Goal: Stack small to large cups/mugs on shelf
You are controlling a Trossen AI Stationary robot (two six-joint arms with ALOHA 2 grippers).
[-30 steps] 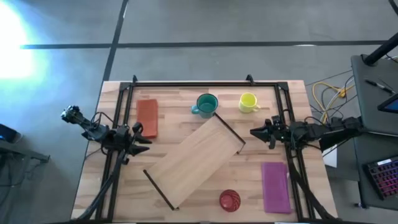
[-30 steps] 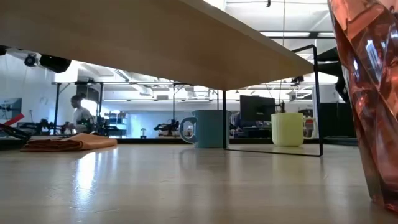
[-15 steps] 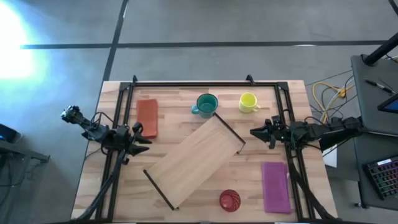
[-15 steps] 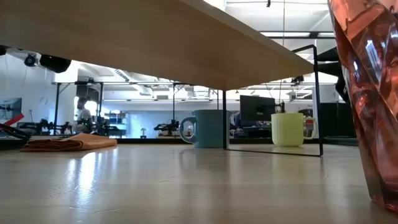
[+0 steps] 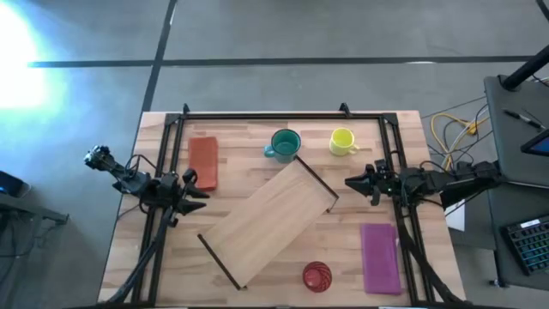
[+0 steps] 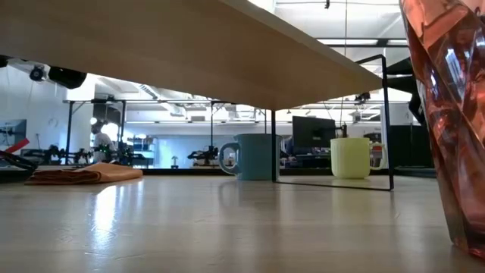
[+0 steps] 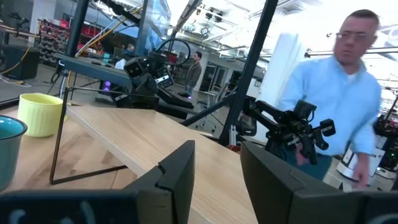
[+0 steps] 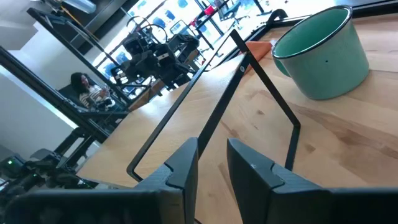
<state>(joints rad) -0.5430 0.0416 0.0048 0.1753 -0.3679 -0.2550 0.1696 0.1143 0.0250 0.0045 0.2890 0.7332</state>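
The light-wood shelf (image 5: 270, 219) stands slantwise at mid-table on its black end bars (image 6: 386, 121). The teal mug (image 5: 284, 144) and the yellow mug (image 5: 342, 140) stand upright on the table beyond its far end. The red ribbed cup (image 5: 316, 275) stands near the table's front edge, close to the shelf's near end. My left gripper (image 5: 199, 192) hovers at the left of the shelf, open and empty. My right gripper (image 5: 348, 182) hovers at the right of the shelf's far end, its fingers a narrow gap apart and empty.
A flat orange-red rectangle (image 5: 203, 161) lies at the far left, and a flat purple rectangle (image 5: 380, 257) at the near right. A black frame (image 5: 266, 114) runs along the table's far edge and sides. A person (image 7: 336, 106) stands beyond the table.
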